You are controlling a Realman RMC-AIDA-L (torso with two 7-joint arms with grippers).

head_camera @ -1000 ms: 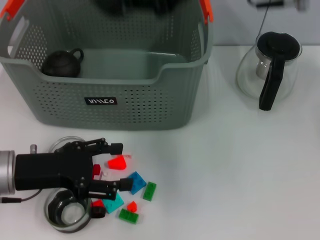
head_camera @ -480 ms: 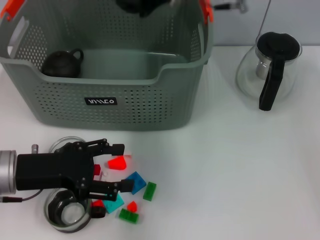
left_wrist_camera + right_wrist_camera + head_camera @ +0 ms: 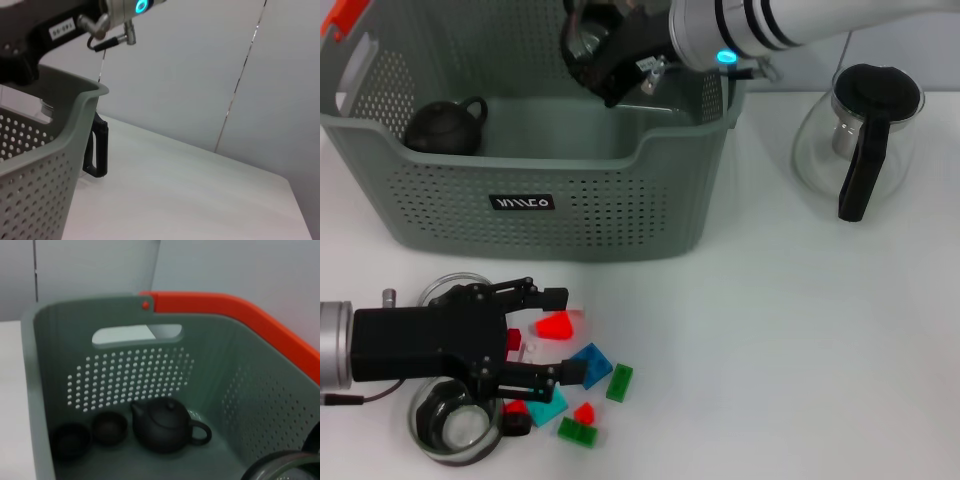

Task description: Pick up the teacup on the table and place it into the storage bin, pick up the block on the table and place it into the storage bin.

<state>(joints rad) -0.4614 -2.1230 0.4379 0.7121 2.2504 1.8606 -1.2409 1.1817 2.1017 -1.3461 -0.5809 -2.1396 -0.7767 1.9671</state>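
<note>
- The right gripper [image 3: 595, 45] hangs over the storage bin [image 3: 530, 205], which stands toward the table's far left corner; the arm reaches in across the bin's right wall.
- Its black fingers seem closed around a round, glassy rimmed thing, probably a teacup [image 3: 282, 466], whose dark rim edges into the right wrist view. I judge it held high and inside the walls so it can be let down onto the floor of the bin, not dropped on the rim.
- The bin already holds a dark teapot [image 3: 445, 125] at its left end, with two small dark cups [image 3: 92, 432] just beside it, so the bare floor on the bin's right side looks like the safer landing place.
- The left gripper [image 3: 545, 335] hovers near the table's near left corner, jaws spread wide, its fingers well above a red block [image 3: 555, 325] without visibly touching it; that looks like readiness for a pinch on the block.
- More blocks lie scattered just beyond its fingertips: a blue block [image 3: 590, 362], green ones [image 3: 619, 382] and a teal one.
- Two clear glass cups [image 3: 450, 425] sit under and beside the left arm near the table's front edge.
- A glass carafe [image 3: 860, 140] with a black handle stands apart toward the far right corner, out of both arms' way.
</note>
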